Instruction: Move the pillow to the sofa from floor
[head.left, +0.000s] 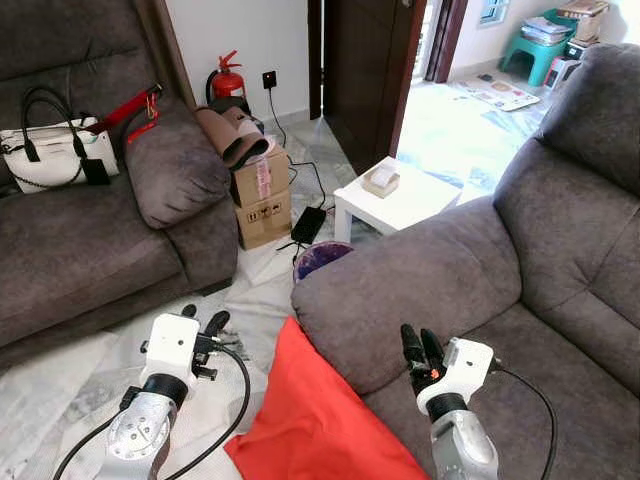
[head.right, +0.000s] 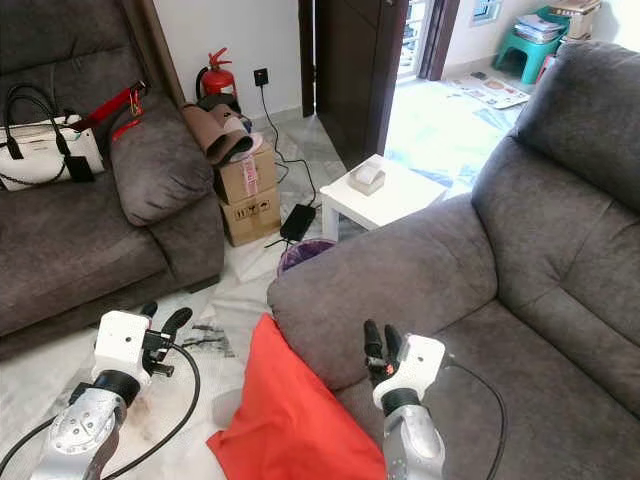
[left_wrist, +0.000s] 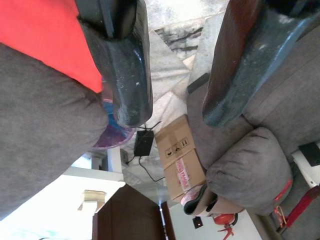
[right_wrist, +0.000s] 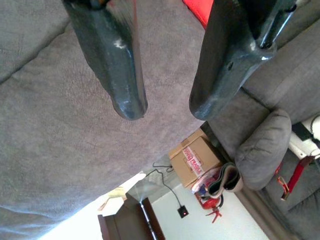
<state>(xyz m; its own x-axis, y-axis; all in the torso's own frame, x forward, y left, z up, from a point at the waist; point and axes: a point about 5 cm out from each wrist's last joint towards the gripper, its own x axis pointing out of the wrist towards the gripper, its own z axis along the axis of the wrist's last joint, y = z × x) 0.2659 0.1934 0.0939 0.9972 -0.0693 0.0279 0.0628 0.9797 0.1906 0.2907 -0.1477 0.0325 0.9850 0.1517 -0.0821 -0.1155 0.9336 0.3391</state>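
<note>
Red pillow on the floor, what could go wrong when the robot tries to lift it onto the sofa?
The red pillow leans against the sofa arm, so it might snag there. The open left gripper and right gripper hold nothing yet; one pinch could slip. The purple bin and cables lie close behind.

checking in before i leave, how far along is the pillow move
Nothing looks done yet: the red pillow leans against the sofa armrest at floor level. Both grippers, left and right, are empty with jaws open. Grasping, lifting and placing remain.
</note>
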